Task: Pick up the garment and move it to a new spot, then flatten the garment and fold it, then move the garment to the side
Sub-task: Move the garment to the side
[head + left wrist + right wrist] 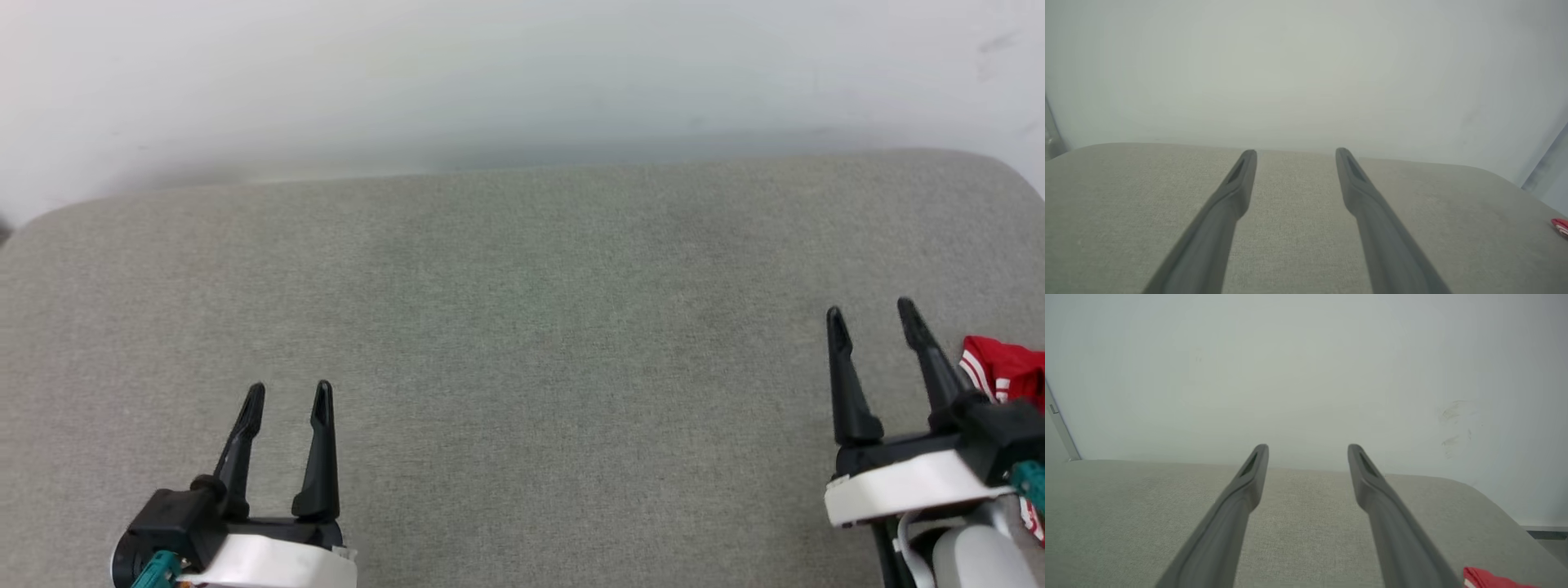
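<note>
The garment (1006, 369), red with white stripes, lies at the right edge of the grey padded surface (522, 327), mostly cut off by the picture's edge and partly behind my right arm. A red corner of the garment (1490, 579) shows low right in the right wrist view, and a sliver of the garment (1560, 225) at the far right of the left wrist view. My right gripper (870, 312) stands open just left of it, nothing between its fingers. My left gripper (289, 394) is open at the lower left, far from the cloth.
A pale wall (522, 73) rises directly behind the surface's rounded back edge. The surface drops off at its right corner (1502, 506), where a dark floor strip (1547, 534) shows.
</note>
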